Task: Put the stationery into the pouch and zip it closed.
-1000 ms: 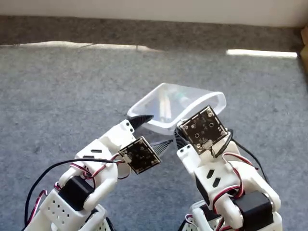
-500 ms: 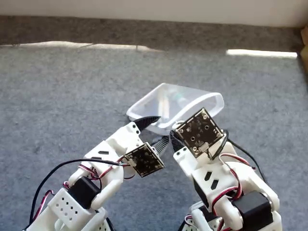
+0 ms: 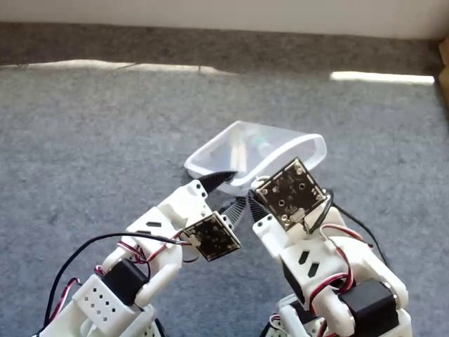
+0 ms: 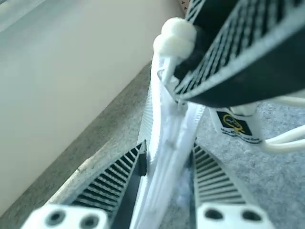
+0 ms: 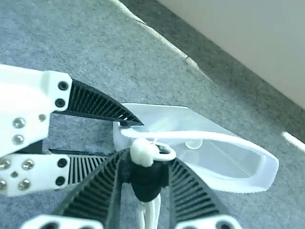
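The pouch (image 3: 309, 150), translucent and white, lay on the grey bench (image 3: 105, 126) just ahead of the 2 arms, its mouth gaping toward them and its far end pointing at the pale wall (image 3: 224, 12). Through its side, pale stick-shaped stationery (image 3: 242, 156) was visible inside, along with a small greenish piece that was too faint to identify. The left end effector (image 4: 167, 148) was at the pouch's near corner, its 2 ribbed black fingers (image 4: 119, 186) closing from either side on the white edge strip, which ran up between them. The right end effector (image 5: 147, 160) sat just beside it at the same end of the pouch, clamped on the zipper pull (image 5: 145, 151), a black tab with a rounded white bead on top that stood out above the fingertips. The zipper track (image 5: 209, 138) curved away from the pull along the open rim, and the 2 sides of the mouth stood well apart. In the high view, the right arm's square camera board (image 3: 291, 189) covered most of its end effector, and red, white and black cables (image 3: 140, 249) looped along both arms.
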{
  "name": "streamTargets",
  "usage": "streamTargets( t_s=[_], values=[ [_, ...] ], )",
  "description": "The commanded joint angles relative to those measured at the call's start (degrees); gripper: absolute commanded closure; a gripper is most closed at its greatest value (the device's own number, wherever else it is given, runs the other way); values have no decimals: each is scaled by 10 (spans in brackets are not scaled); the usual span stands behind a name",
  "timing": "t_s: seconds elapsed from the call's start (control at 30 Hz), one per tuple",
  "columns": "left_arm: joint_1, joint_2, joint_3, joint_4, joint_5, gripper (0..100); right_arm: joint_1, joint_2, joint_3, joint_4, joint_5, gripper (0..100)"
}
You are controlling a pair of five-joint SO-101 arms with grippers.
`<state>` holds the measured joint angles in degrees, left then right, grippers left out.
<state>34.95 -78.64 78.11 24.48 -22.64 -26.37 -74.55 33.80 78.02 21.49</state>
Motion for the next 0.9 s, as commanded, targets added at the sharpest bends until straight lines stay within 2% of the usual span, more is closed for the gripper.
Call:
streamTargets(
  t_s=[0.0,0.07,0.2,0.43,0.53,0.6,0.87],
  values=[
    [19,-9,-6,-11,-2,861,-7,4,-3,-23,5,994],
    [19,-9,-6,-11,-2,885,-7,4,-3,-23,5,994],
    [19,-10,-6,-12,-2,999,-7,4,-3,-23,5,994],
    [14,-10,-6,-7,-1,994,-5,5,-3,-29,7,994],
    [13,-11,-12,25,-1,994,-1,4,-2,-40,7,994],
    [10,-15,-13,37,-1,994,26,8,0,-51,7,994],
    [-35,-116,-14,110,-1,994,104,8,94,-194,8,994]
  ],
)
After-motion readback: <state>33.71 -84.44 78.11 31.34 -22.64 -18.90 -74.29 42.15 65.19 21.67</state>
